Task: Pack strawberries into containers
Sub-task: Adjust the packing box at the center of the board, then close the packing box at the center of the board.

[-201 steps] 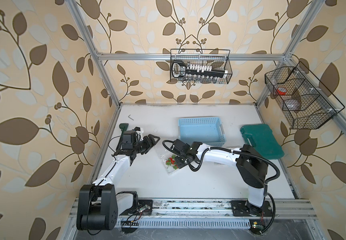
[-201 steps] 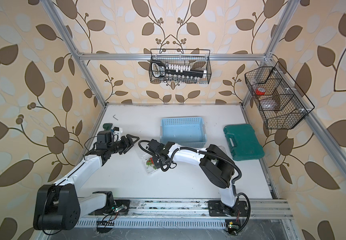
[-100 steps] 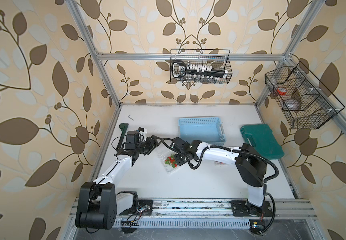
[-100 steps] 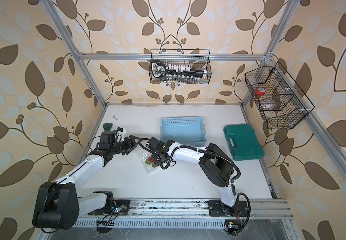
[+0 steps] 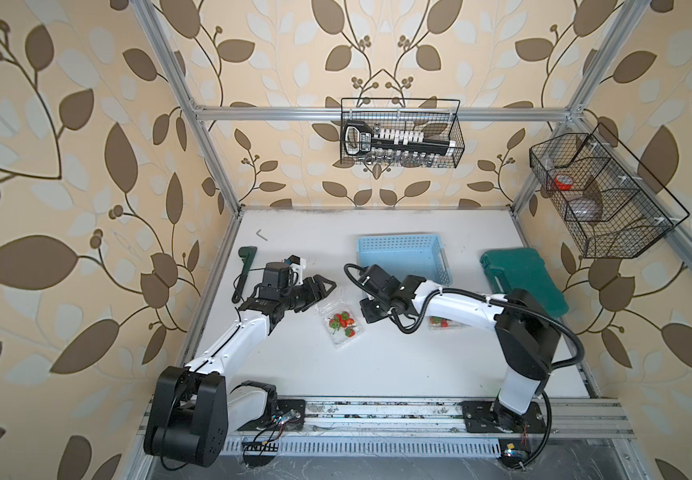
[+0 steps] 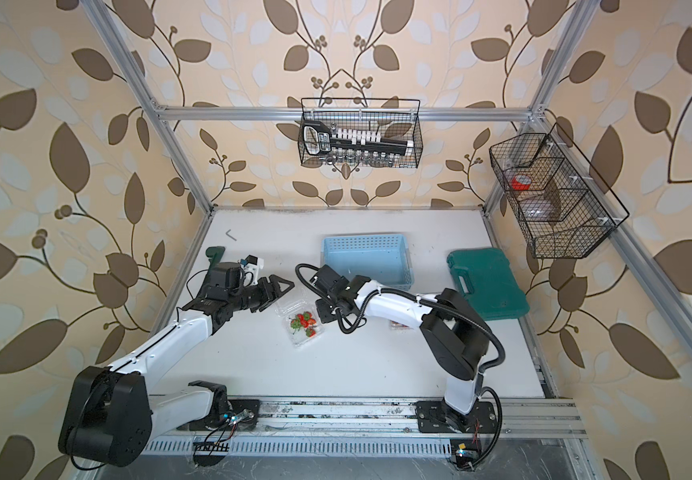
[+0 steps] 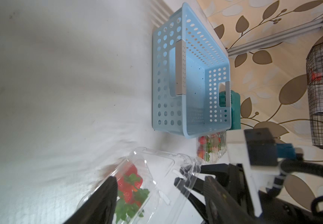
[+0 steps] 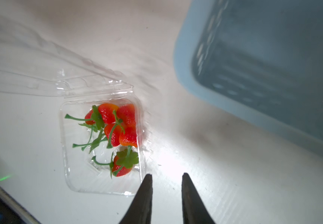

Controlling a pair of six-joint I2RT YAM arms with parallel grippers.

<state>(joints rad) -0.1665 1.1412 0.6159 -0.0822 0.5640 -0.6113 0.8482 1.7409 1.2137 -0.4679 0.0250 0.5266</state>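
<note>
We see an open clear container (image 5: 339, 340) of strawberries (image 5: 341, 321); right gripper (image 8: 166, 175) at its two o'clock, jaws narrowly parted, empty; left gripper (image 5: 322, 286) at eleven o'clock, state unclear.

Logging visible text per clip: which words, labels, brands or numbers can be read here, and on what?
Nothing legible.
On the black tool in the wire basket: pale markings, too small to read.
The green case, blue basket, clamshell: no text visible.

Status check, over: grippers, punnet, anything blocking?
Right gripper open, empty, beside the open punnet. Left gripper at its lid, grip unclear. Strawberries inside. Nothing blocking.
</note>
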